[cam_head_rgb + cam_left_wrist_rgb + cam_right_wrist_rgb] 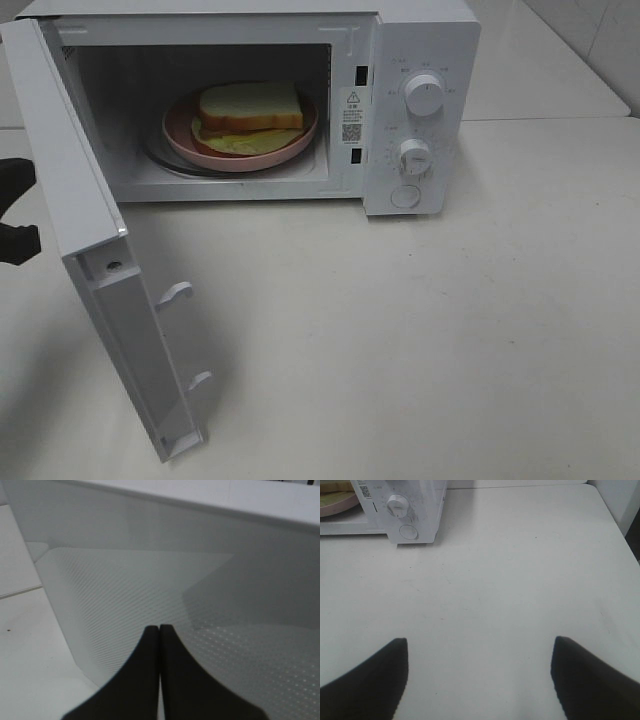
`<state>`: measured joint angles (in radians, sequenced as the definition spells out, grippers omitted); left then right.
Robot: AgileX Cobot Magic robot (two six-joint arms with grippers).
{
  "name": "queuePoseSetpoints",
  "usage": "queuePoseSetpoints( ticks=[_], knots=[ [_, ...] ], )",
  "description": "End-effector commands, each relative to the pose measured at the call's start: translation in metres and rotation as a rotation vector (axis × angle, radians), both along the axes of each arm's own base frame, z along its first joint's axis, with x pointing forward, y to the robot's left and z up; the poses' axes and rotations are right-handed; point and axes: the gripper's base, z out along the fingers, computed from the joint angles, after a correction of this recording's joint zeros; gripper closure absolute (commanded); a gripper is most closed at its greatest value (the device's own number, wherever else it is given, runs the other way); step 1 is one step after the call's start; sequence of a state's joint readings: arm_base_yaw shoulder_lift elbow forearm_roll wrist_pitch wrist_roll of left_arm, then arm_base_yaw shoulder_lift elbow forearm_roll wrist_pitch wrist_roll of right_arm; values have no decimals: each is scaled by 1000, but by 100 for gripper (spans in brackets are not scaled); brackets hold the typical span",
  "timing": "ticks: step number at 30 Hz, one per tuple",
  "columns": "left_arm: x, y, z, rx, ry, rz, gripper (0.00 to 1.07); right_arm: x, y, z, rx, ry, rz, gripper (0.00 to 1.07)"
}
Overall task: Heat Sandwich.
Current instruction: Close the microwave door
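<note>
The left end effector (159, 628) has its two dark fingers pressed together with nothing between them. The tips point at the outer face of the microwave's door (225, 540), close to its dotted window (125, 595) (whether they actually touch the panel cannot be told from the wrist view). The right end effector (480, 639) is spread wide and empty, its fingers (375, 685) hanging over a bare stretch of the white bench (520, 580), well apart from the microwave (415, 500). In the high view the white microwave stands at the back of the bench with its door swung open toward the left. Two latch hooks (175, 293) stick out of the door's inner face. A dark piece of the left arm (14, 243) shows at the left edge, behind the door. The sandwich (250, 108) lies inside the cavity on a round pink plate (240, 158), set toward the plate's back half. It has a white bread slice on top, and yellow-green leafy filling shows along the front edge. On the control panel to the right of the cavity are an upper dial (425, 95), a lower dial (414, 157) and a round button (405, 196) beneath them.
</note>
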<state>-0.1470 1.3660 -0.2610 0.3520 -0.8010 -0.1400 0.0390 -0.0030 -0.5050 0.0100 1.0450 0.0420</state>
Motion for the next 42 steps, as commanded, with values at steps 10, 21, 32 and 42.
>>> queuePoseSetpoints(
  ticks=[10, 21, 32, 42],
  knots=[
    [1, -23, 5, -44, -41, 21, 107, -4, 0, 1, -4, -40, 2, 31],
    [11, -51, 3, -55, -27, -26, 107, -4, 0, 1, -4, -40, 2, 31],
    [29, -97, -3, -35, -17, -15, 107, -4, 0, 1, -4, -40, 2, 32],
    [46, -133, -4, -36, -27, -5, 107, -4, 0, 1, -4, -40, 2, 32]
  ],
)
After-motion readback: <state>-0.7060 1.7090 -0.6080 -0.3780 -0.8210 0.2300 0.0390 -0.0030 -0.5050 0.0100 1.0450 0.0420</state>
